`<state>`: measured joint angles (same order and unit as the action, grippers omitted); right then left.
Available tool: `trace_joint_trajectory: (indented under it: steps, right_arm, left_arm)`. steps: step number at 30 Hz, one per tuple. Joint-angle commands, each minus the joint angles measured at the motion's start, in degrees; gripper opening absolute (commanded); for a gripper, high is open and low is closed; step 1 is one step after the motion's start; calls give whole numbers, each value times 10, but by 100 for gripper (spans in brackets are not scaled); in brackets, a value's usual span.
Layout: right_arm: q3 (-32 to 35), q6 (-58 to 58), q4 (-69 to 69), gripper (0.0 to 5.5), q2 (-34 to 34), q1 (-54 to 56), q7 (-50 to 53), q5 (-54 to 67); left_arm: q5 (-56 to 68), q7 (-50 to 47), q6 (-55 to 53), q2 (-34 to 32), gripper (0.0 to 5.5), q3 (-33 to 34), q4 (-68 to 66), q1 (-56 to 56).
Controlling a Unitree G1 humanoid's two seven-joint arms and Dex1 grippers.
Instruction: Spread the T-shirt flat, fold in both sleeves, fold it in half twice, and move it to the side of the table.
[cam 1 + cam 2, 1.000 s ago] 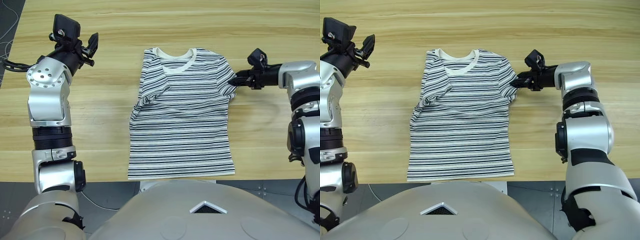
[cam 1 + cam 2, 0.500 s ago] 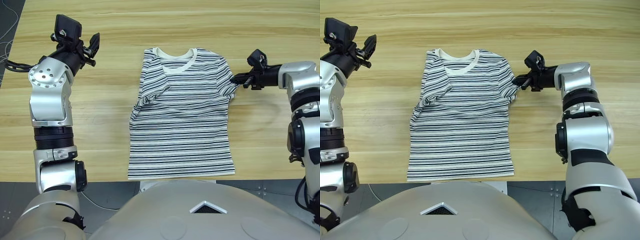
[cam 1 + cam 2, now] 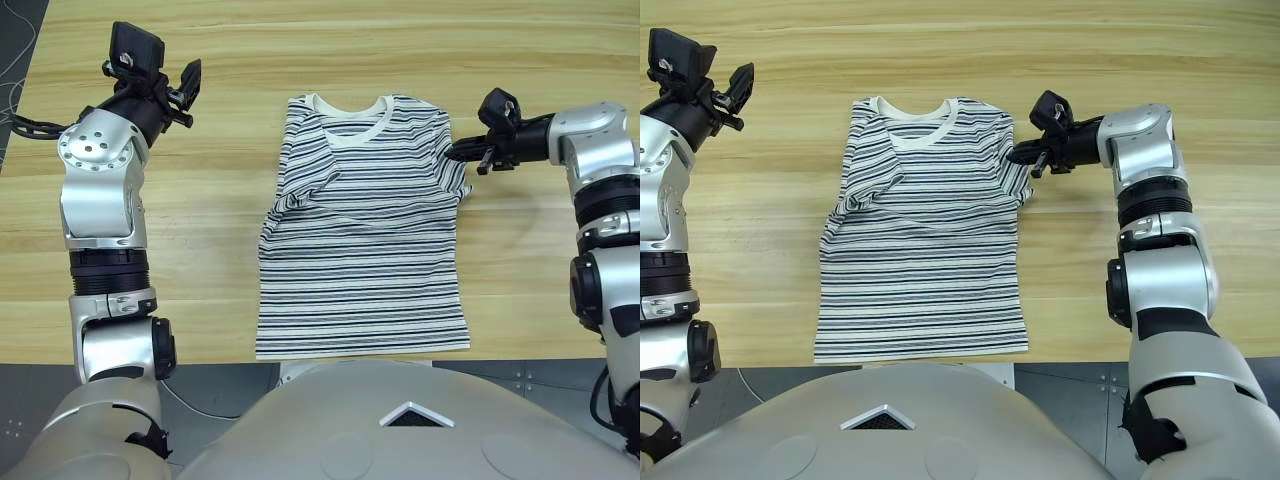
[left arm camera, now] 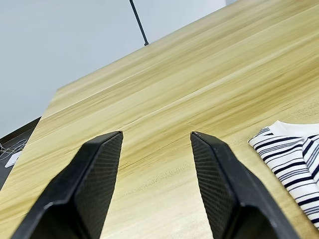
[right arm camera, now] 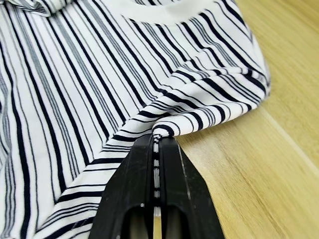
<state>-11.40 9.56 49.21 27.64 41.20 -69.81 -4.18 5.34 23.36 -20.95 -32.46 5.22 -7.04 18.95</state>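
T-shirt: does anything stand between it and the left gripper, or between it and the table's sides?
Only the robot's arms do. Only bare wood lies between the open left gripper and the T-shirt, but the arms stand toward either table side. The right gripper is shut on its sleeve.

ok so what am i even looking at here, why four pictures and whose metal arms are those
It is a humanoid robot with two arms, each ending in a two-fingered gripper. Two pictures come from cameras in its head, looking down over its arms. The other two come from cameras on its wrists, so they show the fingers close up. On the wooden table lies a striped T-shirt, which it is meant to fold. The right gripper is shut on the edge of the shirt's sleeve. The left gripper is open, holds nothing, and sits above the table to the left of the shirt.
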Motion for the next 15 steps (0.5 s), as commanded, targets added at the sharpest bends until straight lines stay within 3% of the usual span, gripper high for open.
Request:
trace_joint_trajectory:
  steps: [1, 7, 15]
  right_arm:
    - [-7, 30, -81, 12, 6, -21, -12, 9]
    - [-20, 69, -175, 12, -3, -32, -13, 17]
    - [-58, 41, -105, 12, -66, 10, 38, -9]
  left_arm:
    - [-4, 1, -2, 5, 255, -1, -5, 11]
    - [-3, -1, 0, 10, 255, 1, -6, 9]
    - [-4, -3, 5, 18, 255, -1, -11, 9]
